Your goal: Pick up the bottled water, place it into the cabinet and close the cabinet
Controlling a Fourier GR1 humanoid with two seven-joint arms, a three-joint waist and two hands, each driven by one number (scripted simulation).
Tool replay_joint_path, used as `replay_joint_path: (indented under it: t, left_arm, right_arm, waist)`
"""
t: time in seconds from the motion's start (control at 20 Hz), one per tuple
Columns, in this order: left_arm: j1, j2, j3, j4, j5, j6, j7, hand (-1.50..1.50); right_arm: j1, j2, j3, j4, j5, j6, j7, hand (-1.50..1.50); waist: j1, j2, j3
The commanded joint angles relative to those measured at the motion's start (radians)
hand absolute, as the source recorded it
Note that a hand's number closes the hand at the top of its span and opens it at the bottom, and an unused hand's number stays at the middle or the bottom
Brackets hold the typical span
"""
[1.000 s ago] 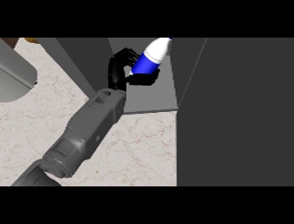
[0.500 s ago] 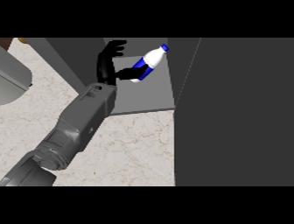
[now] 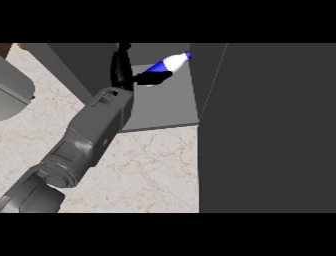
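Left hand: the left hand [image 3: 125, 70] is extended into the open cabinet [image 3: 163, 112], above its grey shelf floor, with the grey forearm [image 3: 82, 145] running up from the lower left edge of the view.
Left hand state: fingers point straight up toward the back of the cabinet; the thumb sticks out sideways to the right and overlaps the bottled water [image 3: 165, 67] (whether the thumb pinches it or only lies against it cannot be told).
Bottled water: lies tilted inside the cabinet near its back right corner, blue cap end toward the right wall, blue label toward the hand, white body in between.
Cabinet door: the cabinet door [image 3: 282, 130], a large dark panel, fills the right side of the view and stands open, just beside the shelf's right edge.
Counter: the marbled counter [image 3: 152, 170] lies in front of the cabinet's front edge.
Other item: a grey rounded object [image 3: 1, 90] sits at the counter's left edge (identity unclear).
Right hand: not visible.
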Motion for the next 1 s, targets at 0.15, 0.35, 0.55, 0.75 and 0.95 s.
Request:
replay_joint_path:
  t: [0.15,0.35,0.55,0.75,0.95]
  left_arm:
    - [-0.011,0.045,0.067,-0.080,0.053,-0.200,-0.088,-1.50]
    - [-0.001,-0.008,0.094,-0.100,0.068,-0.244,-0.158,-1.50]
    - [0.003,-0.055,0.103,-0.109,0.064,-0.268,-0.185,-1.50]
    - [0.081,-0.056,0.055,-0.193,0.076,-0.241,-0.170,-1.50]
    - [0.106,-0.057,0.033,-0.278,0.102,-0.237,-0.136,-1.50]
  right_arm:
    - [0.053,-0.003,0.001,-0.063,-0.054,0.020,0.009,-1.50]
    - [0.055,-0.024,-0.029,-0.075,-0.108,0.034,0.020,-1.50]
    - [0.059,-0.006,-0.034,-0.053,-0.085,0.029,0.006,-1.50]
    - [0.108,0.011,0.019,-0.070,-0.039,0.043,0.005,-1.50]
    - [0.112,0.019,0.059,-0.133,-0.043,0.010,0.067,-1.50]
  waist:
    - [0.020,-0.013,0.000]
    - [0.034,-0.016,0.001]
    - [0.053,-0.025,0.002]
    - [0.062,-0.039,0.002]
    - [0.074,-0.042,0.002]
